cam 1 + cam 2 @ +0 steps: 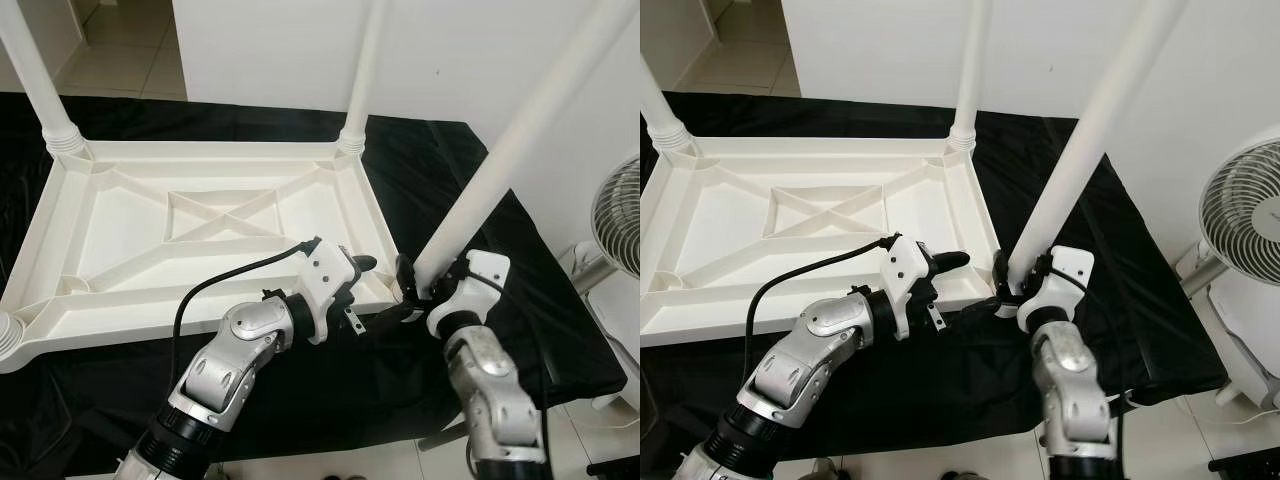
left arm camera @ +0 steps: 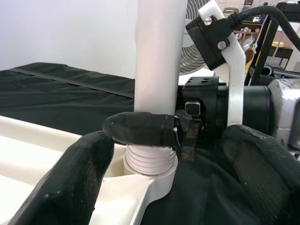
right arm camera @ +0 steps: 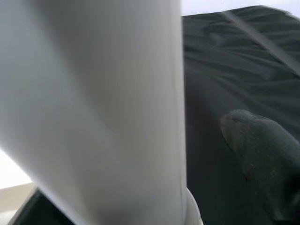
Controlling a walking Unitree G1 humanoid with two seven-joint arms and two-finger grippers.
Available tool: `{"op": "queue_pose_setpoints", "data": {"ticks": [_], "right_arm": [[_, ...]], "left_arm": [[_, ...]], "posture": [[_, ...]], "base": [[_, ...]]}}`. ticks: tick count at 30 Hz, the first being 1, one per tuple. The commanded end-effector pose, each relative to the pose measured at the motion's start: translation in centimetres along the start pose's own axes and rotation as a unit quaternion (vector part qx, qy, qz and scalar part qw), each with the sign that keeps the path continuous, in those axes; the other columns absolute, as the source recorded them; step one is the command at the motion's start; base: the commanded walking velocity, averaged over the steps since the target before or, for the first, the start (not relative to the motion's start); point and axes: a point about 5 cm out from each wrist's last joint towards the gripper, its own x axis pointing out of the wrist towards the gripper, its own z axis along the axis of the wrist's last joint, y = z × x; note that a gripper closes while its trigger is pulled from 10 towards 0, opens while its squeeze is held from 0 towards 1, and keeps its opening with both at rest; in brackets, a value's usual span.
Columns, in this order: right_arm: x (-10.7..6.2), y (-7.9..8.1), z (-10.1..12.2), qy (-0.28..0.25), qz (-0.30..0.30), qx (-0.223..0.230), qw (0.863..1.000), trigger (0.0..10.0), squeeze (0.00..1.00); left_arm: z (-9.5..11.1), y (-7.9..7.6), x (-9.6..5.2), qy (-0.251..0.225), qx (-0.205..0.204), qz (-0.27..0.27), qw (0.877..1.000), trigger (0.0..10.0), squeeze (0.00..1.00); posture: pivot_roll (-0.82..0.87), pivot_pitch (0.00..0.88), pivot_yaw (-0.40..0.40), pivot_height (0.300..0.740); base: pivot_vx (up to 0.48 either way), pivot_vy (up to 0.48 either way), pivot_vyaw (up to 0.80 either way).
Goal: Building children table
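Observation:
A white plastic table top (image 1: 200, 305) lies upside down on a black cloth (image 1: 440, 170). A long white leg (image 1: 500, 170) rises tilted from its near right corner, and its ribbed base (image 2: 150, 164) sits in the corner socket. My right gripper (image 1: 415, 288) is open around this leg just above the base; one of its fingers (image 2: 140, 129) wraps across the leg. In the right wrist view the leg (image 3: 93, 108) is close up beside a black fingertip (image 3: 262, 154). My left gripper (image 1: 362, 290) hovers open at the same corner, just left of the leg, holding nothing.
Two more white legs stand at the far corners (image 1: 35, 70) (image 1: 365, 70), and another socket shows at the near left corner (image 1: 5, 335). A white fan (image 1: 620, 215) stands on the floor to the right. A white wall is behind.

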Motion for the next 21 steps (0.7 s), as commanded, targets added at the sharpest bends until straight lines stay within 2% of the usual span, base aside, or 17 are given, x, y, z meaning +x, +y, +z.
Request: {"op": "queue_pose_setpoints", "data": {"ticks": [1,2,3,4,5,7,8,10,17,18,20,21], "right_arm": [[0.1,-0.8,-0.1,0.003,0.014,-0.003,1.0,10.0,0.98],[0.3,-0.9,0.1,0.004,0.06,-0.011,0.998,10.0,0.0],[0.3,-0.9,0.1,0.004,0.06,-0.011,0.998,10.0,0.0],[0.4,-0.9,0.1,0.009,0.097,-0.014,0.995,10.0,0.0],[0.4,-0.9,0.1,0.009,0.097,-0.014,0.995,10.0,0.0],[0.6,-0.8,-0.1,0.022,0.174,-0.03,0.984,10.0,0.0],[0.6,-0.8,-0.1,0.022,0.174,-0.03,0.984,10.0,0.0],[0.7,-0.7,-0.5,0.034,0.23,-0.045,0.972,10.0,0.0],[1.0,-0.7,-1.0,0.047,0.279,-0.067,0.957,10.0,0.0],[1.2,-0.7,-1.2,0.049,0.287,-0.077,0.954,7.3,0.0],[1.2,-0.7,-1.2,0.049,0.287,-0.077,0.954,7.3,0.0],[1.3,-0.7,-1.3,0.051,0.292,-0.082,0.952,0.5,0.0]], "left_arm": [[-0.1,-0.1,0.2,0.004,0.002,0.001,1.0,10.0,0.0],[-0.1,-0.1,0.2,0.004,0.003,0.002,1.0,10.0,0.0],[-0.1,-0.1,0.2,0.004,0.003,0.002,1.0,10.0,0.0],[-0.1,-0.1,0.2,0.004,0.003,0.002,1.0,10.0,0.0],[-0.1,-0.1,0.2,0.004,0.003,0.002,1.0,10.0,0.0],[-0.1,-0.1,0.2,0.004,0.004,0.003,1.0,10.0,0.0],[-0.1,-0.1,0.2,0.004,0.004,0.003,1.0,10.0,0.0],[-0.1,0.0,0.2,0.004,0.005,0.003,1.0,10.0,0.0],[0.0,0.0,0.3,0.003,0.007,0.002,1.0,10.0,0.0],[0.0,0.0,0.3,0.003,0.008,0.002,1.0,10.0,0.0],[0.0,0.0,0.3,0.003,0.008,0.002,1.0,10.0,0.0],[0.0,0.0,0.2,0.003,0.009,0.003,1.0,10.0,0.0]], "posture": [[0.04,0.084,-0.103,0.74],[0.04,0.079,-0.103,0.74],[0.04,0.079,-0.103,0.74],[0.04,0.075,-0.102,0.74],[0.04,0.075,-0.102,0.74],[0.05,0.071,-0.102,0.74],[0.05,0.071,-0.102,0.74],[0.05,0.067,-0.1,0.74],[0.05,0.067,-0.1,0.74],[0.05,0.067,-0.1,0.74],[0.05,0.067,-0.1,0.74],[0.05,0.067,-0.1,0.74]], "base": [[0.0,0.0,0.0],[0.0,0.0,0.0],[0.0,0.0,0.0],[0.0,0.0,0.0],[0.0,0.0,0.0],[0.0,0.0,0.0],[0.0,0.0,0.0],[0.0,0.0,0.0],[0.0,0.0,0.0],[0.0,0.0,0.0],[0.0,0.0,0.0],[0.0,0.0,0.0]]}}
